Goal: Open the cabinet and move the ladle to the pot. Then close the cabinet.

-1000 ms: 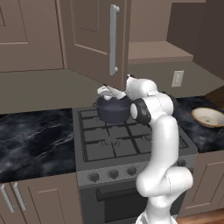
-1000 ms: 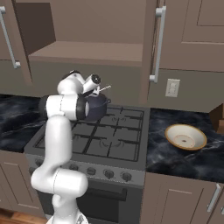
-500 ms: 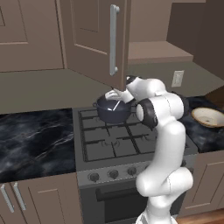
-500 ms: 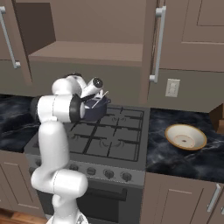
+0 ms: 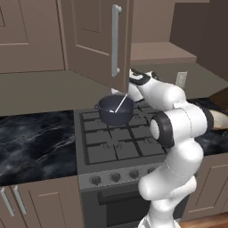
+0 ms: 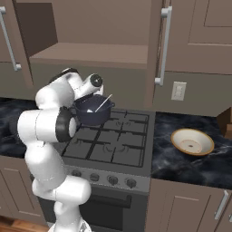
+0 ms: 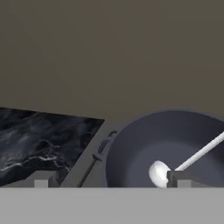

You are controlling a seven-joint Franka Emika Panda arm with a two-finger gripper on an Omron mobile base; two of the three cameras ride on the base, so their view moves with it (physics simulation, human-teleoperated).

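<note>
On the stove's back left burner sits the pot [image 5: 115, 109], with the ladle [image 5: 120, 103] inside, bowl down and handle leaning on the rim. The cabinet [image 5: 100, 40] stands open above. The gripper [image 7: 109, 180] hangs above the pot, spread wide and holding nothing. Best lift straight clear of the handle before swinging toward the door.

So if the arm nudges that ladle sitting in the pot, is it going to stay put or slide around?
The ladle leans with its handle on the pot rim, so it would probably pivot or slide along it. It looks thin, likely light and stiff. Its rounded bowl may rock.
</note>
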